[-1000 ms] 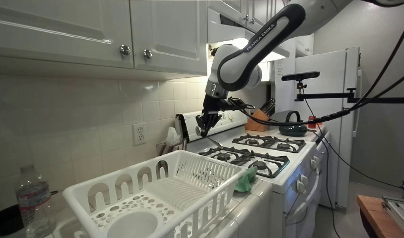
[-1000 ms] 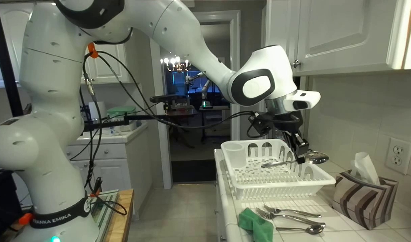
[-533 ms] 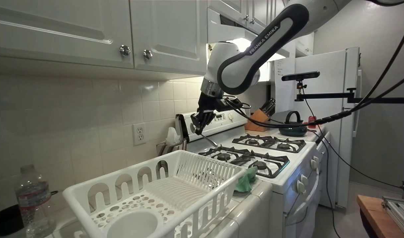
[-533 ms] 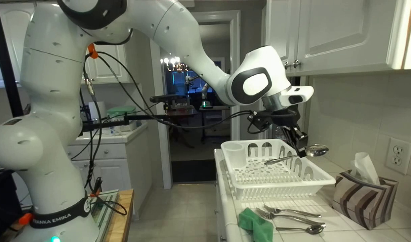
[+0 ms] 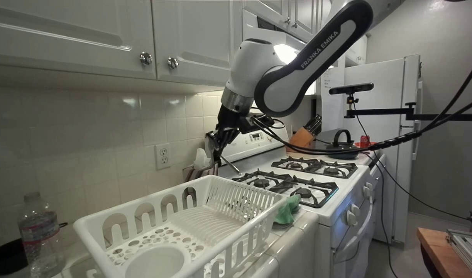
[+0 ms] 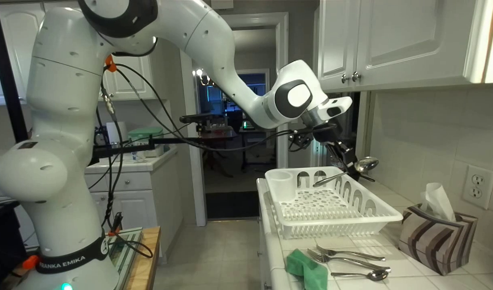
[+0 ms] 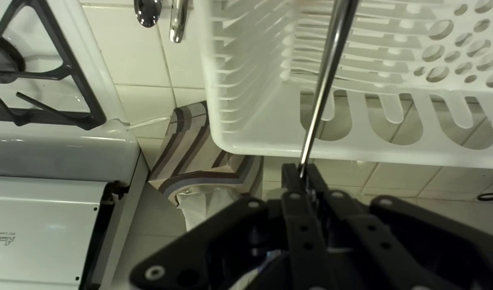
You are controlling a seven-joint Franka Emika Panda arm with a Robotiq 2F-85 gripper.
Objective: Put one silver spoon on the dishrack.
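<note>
One silver spoon [image 7: 326, 76] is pinched in the gripper [image 7: 304, 172], its handle held between the jaws, which stand nearly together with only the handle's thickness parting them. In the wrist view they are just outside the long slotted side of the dishrack [image 6: 339, 221], and the handle runs straight from them across that side's rim and over the prongs. In an exterior view the bowl [image 6: 367, 164] sits on the opposite side of the jaws, pointing away from the dishrack and towards the tiled wall [image 6: 427, 137]. The spoon's long axis is tilted there, bowl end higher, handle end sloping down over the dishrack. Another spoon [image 6: 377, 275] lies on the counter [image 6: 409, 280] near the dishrack's pronged end.
</note>
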